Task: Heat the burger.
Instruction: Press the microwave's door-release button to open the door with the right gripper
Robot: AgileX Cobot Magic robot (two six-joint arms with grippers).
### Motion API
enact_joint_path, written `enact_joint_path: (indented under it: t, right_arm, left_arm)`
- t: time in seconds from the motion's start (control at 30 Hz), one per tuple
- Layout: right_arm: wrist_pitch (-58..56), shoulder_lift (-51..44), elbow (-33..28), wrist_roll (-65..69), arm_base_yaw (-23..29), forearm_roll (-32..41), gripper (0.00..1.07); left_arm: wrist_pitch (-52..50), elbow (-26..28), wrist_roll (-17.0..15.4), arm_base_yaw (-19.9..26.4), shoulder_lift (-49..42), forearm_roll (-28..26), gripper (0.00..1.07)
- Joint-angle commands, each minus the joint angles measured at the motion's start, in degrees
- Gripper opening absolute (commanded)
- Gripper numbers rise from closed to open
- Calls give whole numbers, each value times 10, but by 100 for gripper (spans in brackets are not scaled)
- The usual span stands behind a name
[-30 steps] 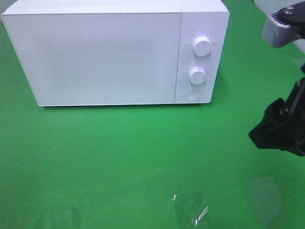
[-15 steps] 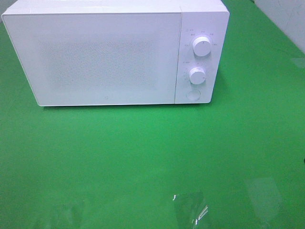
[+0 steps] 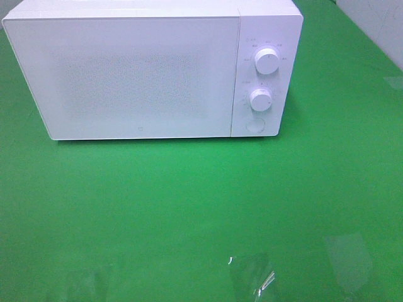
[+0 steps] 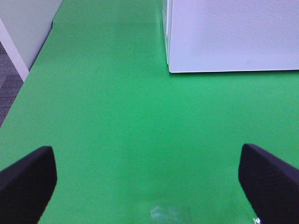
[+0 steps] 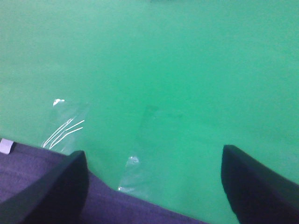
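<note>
The burger is out of view in every frame. A white microwave (image 3: 126, 69) stands at the back of the green table with its door shut; its lower front corner (image 4: 233, 32) also shows in the left wrist view. Neither arm appears in the exterior high view. My left gripper (image 4: 148, 182) is open over bare green cloth in front of the microwave, with nothing between its dark fingers (image 4: 28, 179). Over the table's edge my right gripper (image 5: 156, 184) is open too, and its fingers (image 5: 254, 184) hold nothing.
The microwave's right panel carries two round knobs (image 3: 267, 61) (image 3: 260, 99) and a round button (image 3: 254, 124). Clear tape patches (image 3: 252, 277) shine on the cloth near the front edge. Dark floor (image 5: 28, 163) lies past the table edge, and a grey wall (image 4: 23, 28) stands beyond the table's side.
The right arm, seen at the right edge of the exterior high view a second ago, has withdrawn out of that view. The microwave has not changed.
</note>
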State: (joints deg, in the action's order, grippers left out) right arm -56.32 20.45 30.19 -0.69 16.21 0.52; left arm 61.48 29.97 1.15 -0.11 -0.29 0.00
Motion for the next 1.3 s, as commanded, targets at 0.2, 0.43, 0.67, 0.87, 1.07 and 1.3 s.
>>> enact_joint_path:
  t: [0.2, 0.43, 0.67, 0.87, 1.07, 1.3]
  right_arm:
    - [13, -128, -21, -29, -75, 22, 75]
    - [13, -223, -21, -27, -104, 22, 75]
    - [13, -223, -21, -22, -104, 17, 74]
    - [13, -223, -21, -22, -104, 17, 74]
    - [13, -222, -21, -20, -103, 17, 74]
    - [14, -222, -21, -3, -103, 18, 74]
  left_arm:
    - [-1, -2, -2, 1, -10, -3, 98]
    - [-1, -2, -2, 1, -11, -3, 98]
    - [-1, -2, -2, 1, -2, -3, 98]
    - [-1, -2, -2, 1, -2, -3, 98]
    - [-1, -2, -2, 1, -2, -3, 98]
    - [-1, -2, -2, 1, -2, -3, 98]
